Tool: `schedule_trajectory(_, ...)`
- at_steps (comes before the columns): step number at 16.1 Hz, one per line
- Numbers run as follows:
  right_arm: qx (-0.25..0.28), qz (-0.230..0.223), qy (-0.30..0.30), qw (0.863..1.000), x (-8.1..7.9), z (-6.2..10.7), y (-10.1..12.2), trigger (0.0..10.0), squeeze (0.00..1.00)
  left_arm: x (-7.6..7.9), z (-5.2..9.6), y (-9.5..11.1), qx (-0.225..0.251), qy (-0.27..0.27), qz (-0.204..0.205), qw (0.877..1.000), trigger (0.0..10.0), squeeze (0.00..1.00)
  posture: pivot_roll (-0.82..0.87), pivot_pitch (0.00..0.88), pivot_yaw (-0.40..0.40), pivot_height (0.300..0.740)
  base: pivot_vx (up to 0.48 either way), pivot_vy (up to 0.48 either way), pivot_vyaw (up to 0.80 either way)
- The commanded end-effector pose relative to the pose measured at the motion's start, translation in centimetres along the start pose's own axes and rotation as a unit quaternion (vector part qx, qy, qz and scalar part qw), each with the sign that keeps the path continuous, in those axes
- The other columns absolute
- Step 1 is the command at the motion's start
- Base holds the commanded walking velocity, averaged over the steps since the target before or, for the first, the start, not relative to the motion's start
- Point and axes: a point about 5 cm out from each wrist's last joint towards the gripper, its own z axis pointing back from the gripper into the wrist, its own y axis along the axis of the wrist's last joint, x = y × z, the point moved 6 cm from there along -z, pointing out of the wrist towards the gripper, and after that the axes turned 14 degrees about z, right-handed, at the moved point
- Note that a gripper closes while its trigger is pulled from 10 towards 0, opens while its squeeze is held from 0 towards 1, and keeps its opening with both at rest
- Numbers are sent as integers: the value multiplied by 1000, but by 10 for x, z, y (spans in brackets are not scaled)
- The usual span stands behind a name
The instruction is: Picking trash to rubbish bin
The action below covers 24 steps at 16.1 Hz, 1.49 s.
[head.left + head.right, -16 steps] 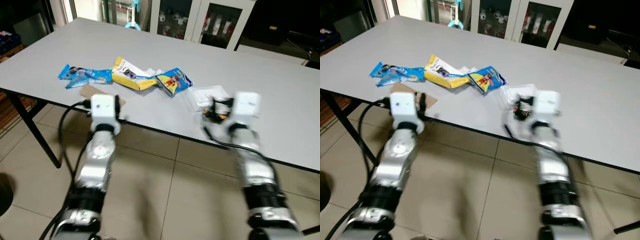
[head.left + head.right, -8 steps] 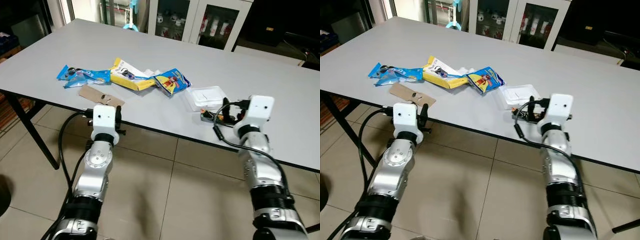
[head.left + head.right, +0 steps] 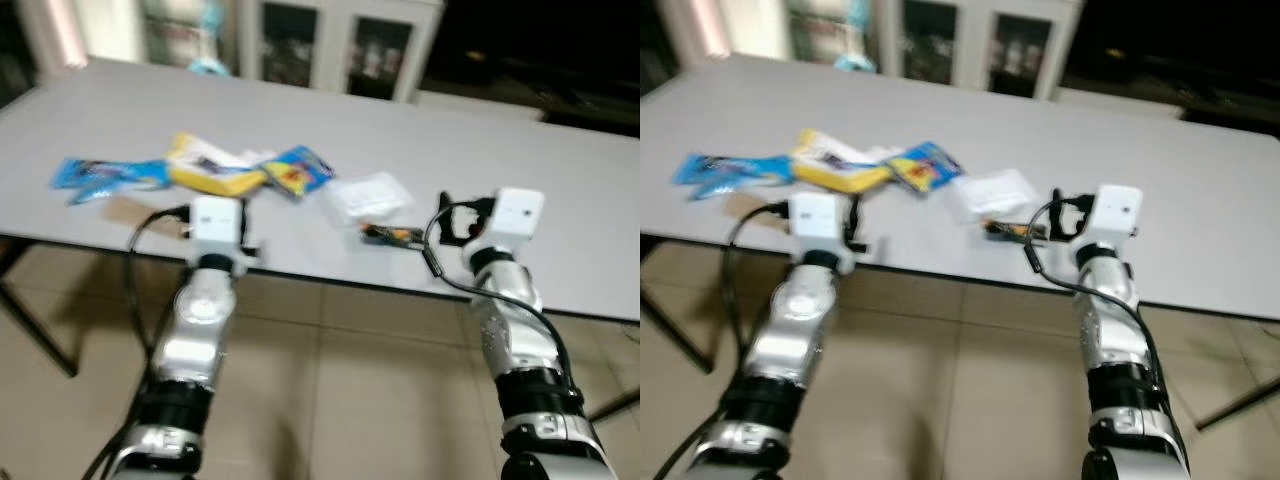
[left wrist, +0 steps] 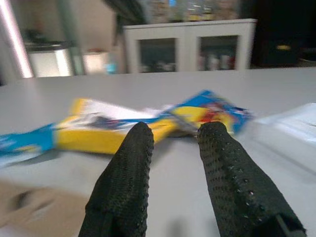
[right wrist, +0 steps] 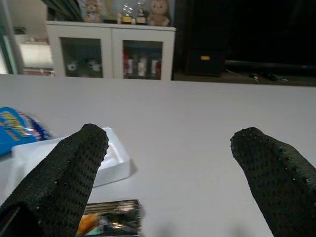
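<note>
Here, the trash lies on the grey table (image 3: 420,140), toward its near edge. A light blue wrapper (image 3: 100,176) is far left, then a yellow packet (image 3: 215,170), a blue snack bag (image 3: 297,168) and a white plastic tray (image 3: 368,195). A small dark wrapper (image 3: 390,235) lies just near the tray. The right gripper (image 5: 170,163) is over the table edge, fingers wide apart, holding nothing. The left gripper (image 4: 173,148) is by the near edge, fingers a little apart and empty.

Both eye views are blurred and rather dim, the table (image 3: 560,200) evenly lit. In the left wrist view, wrappers (image 4: 148,126) are smeared; a bright streak glares at one edge
</note>
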Motion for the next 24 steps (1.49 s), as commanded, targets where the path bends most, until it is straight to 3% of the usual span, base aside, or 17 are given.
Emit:
schedule_trajectory(1,5,3,7,1000,-8,-1,2,10000,0,-5,-2,6,6,10,-7,1000,10000,0,-38,0,-101,740,247,0,0)
schedule_trajectory(9,5,4,26,1000,-19,-3,5,10000,0,-6,-4,9,9,21,-10,1000,10000,0,-39,28,-112,740,245,0,0)
schedule_trajectory(24,9,4,35,999,-23,-6,8,10000,0,-9,-5,7,4,37,-13,999,10000,0,-48,40,-122,740,380,0,0)
